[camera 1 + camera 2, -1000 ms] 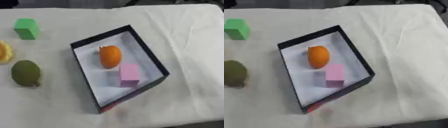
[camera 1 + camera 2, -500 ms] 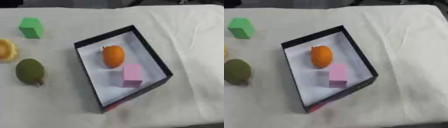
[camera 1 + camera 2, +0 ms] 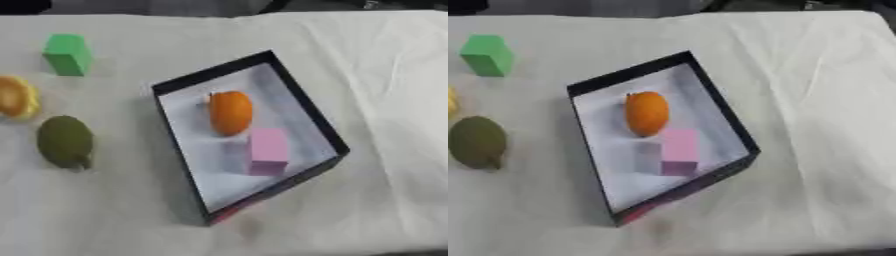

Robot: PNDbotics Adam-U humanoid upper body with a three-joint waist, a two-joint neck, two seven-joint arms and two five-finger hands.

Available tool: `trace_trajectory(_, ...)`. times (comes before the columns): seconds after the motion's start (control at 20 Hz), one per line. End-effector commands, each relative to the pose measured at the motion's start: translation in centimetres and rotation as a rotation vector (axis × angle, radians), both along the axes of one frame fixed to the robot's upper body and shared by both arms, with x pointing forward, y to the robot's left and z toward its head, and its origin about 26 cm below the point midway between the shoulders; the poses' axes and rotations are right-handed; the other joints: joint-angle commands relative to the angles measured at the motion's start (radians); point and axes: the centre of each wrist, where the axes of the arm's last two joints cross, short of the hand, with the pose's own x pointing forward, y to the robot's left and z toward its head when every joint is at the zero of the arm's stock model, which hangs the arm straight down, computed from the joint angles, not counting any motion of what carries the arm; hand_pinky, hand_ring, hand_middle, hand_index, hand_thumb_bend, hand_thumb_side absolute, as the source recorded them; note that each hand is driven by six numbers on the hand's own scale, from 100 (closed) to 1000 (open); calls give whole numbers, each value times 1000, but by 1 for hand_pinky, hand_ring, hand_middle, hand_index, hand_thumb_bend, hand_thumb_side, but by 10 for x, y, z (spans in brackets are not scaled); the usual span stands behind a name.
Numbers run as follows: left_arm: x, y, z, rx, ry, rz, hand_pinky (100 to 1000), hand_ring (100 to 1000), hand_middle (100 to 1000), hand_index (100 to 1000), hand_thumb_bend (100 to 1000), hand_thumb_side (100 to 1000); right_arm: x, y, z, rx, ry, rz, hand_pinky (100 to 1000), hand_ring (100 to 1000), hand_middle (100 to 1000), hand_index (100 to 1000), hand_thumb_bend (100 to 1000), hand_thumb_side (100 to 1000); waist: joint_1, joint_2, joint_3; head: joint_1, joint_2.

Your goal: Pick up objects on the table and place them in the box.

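A black-walled box [image 3: 311, 117] with a white floor sits askew in the middle of the white cloth. Inside it lie an orange fruit [image 3: 231, 112] and, just below that, a pink block [image 3: 268, 150]. Left of the box, on the cloth, are a green block [image 3: 68, 54] at the back, a yellow-orange fruit [image 3: 15, 97] at the left edge, and a dark green fruit [image 3: 65, 141] in front of it. Neither of my hands shows in either view.
The white cloth [image 3: 385, 75] covers the table, with wrinkles to the right of the box. The table's far edge runs along the top of the views, dark beyond it.
The whole picture has shifted: everything sits slightly further right in the views, so the camera moved. The objects keep their places relative to one another.
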Motion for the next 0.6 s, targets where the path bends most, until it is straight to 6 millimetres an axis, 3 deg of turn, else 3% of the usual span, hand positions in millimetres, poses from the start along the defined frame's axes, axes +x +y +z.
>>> trace_trajectory(0.05,8,-4,4,38,28,-25,841,847,790,837,523,146,5,-5,19,-59,-4,-6,827,899,819,838,100,583,14,-25,-4,8,1)
trace_trajectory(0.3,18,-12,-2,91,48,-51,845,852,792,836,570,169,13,-2,22,-62,-9,-19,827,896,815,835,100,585,17,-24,-6,14,1)
trace_trajectory(0.35,19,-14,-2,105,42,-56,854,858,799,836,622,177,13,-2,21,-60,-5,-20,826,895,812,829,100,585,17,-24,-6,16,1)
trace_trajectory(0.6,28,-20,-9,137,30,-74,852,859,799,835,630,200,14,-1,18,-56,15,-21,826,895,811,826,100,585,16,-24,-5,17,1)
